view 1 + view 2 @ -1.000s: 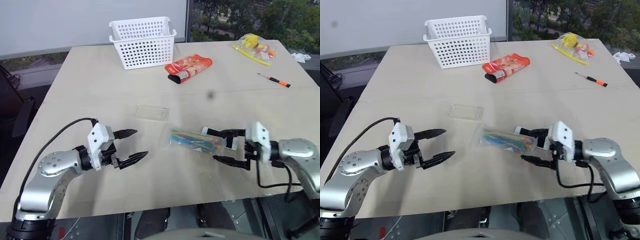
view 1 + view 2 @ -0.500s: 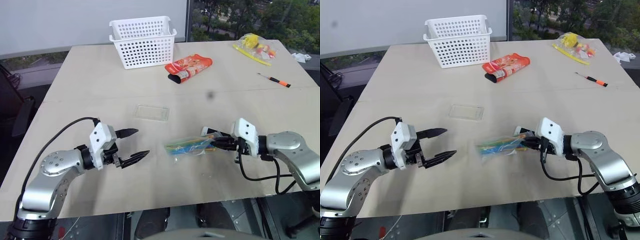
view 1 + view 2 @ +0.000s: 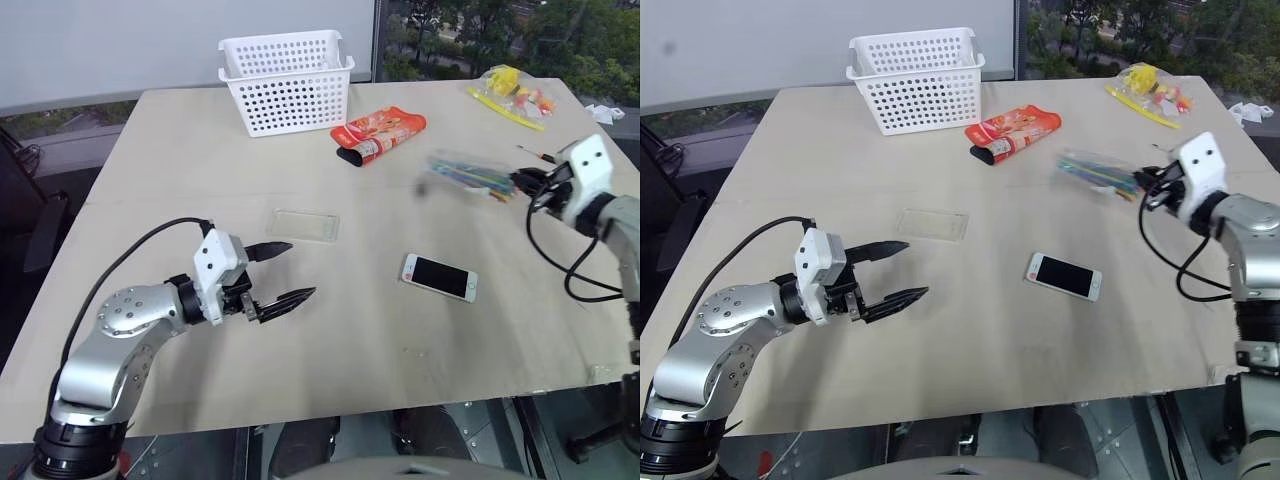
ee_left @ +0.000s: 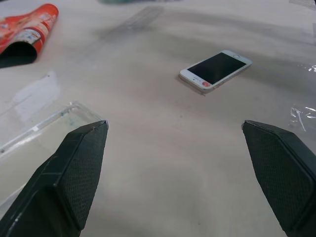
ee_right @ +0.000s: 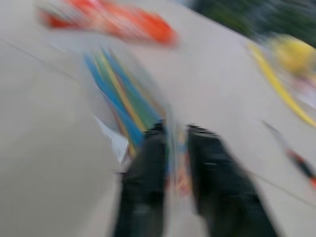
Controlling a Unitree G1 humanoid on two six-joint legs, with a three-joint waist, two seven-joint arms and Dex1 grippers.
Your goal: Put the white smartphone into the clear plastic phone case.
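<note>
Here we see the white smartphone (image 3: 439,277) lying flat, screen up, at four o'clock of the clear plastic phone case (image 3: 303,225), well apart. We judge the phone stiff, slick and light, best pinched across its long edges; the case thin and flexible. Our left gripper (image 3: 283,275) hovers agape at six o'clock of the case. Our right gripper (image 3: 524,185) pinches the bag of coloured sticks (image 3: 468,173). The beige table (image 3: 200,170) meets windows beyond.

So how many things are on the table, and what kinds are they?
Phones: 1, white smartphone
Phone cases: 1, clear plastic phone case
Baskets: 1, white basket
Bags and packets: 3, bag of sticks, orange packet, yellow bag
Screwdrivers: 1, screwdriver
Total: 7
</note>
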